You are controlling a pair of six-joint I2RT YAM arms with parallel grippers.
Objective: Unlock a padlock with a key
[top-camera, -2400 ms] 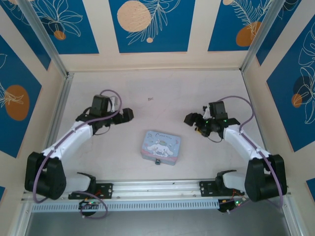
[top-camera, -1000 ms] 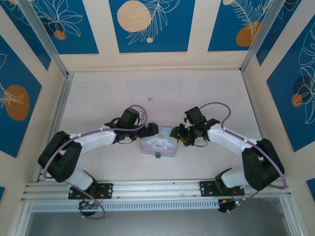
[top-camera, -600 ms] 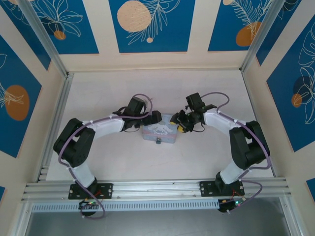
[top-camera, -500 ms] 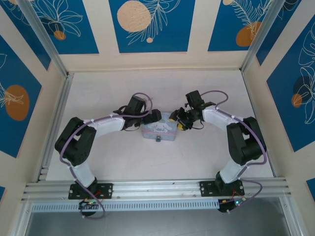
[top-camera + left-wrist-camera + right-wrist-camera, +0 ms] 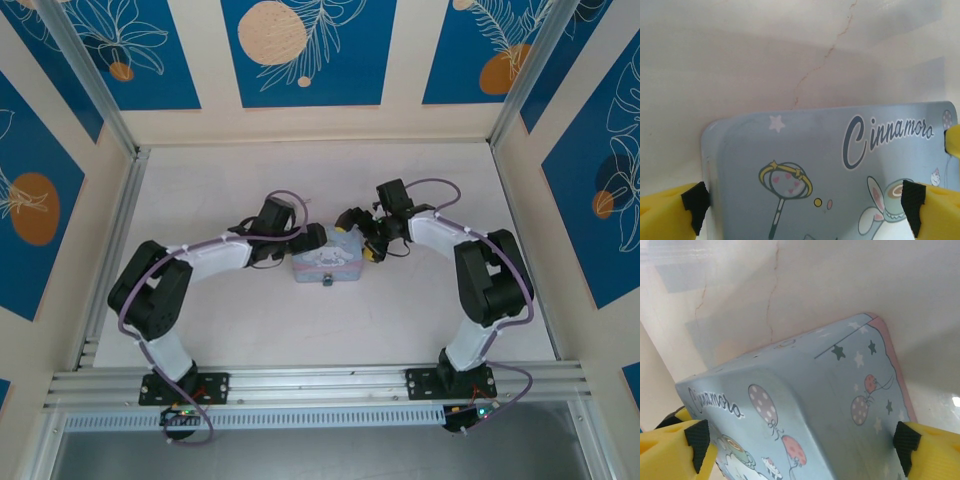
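Before me, a light-blue rectangular metal tin (image 5: pixel 327 262) printed with a white cartoon dog sits on my pale, hairline-cracked tabletop (image 5: pixel 210 330).

Pale pinkish table (image 5: pixel 300 170) seen under even light, fine cracks (image 5: pixel 826 52) traced across surface. Cream walls (image 5: pixel 400 122) hung with blue panels (image 5: pixel 330 80), white leaves and orange discs printed. Aluminium posts (image 5: pixel 84 70) set at corners; slotted rail (image 5: pixel 320 380) run along near edge.
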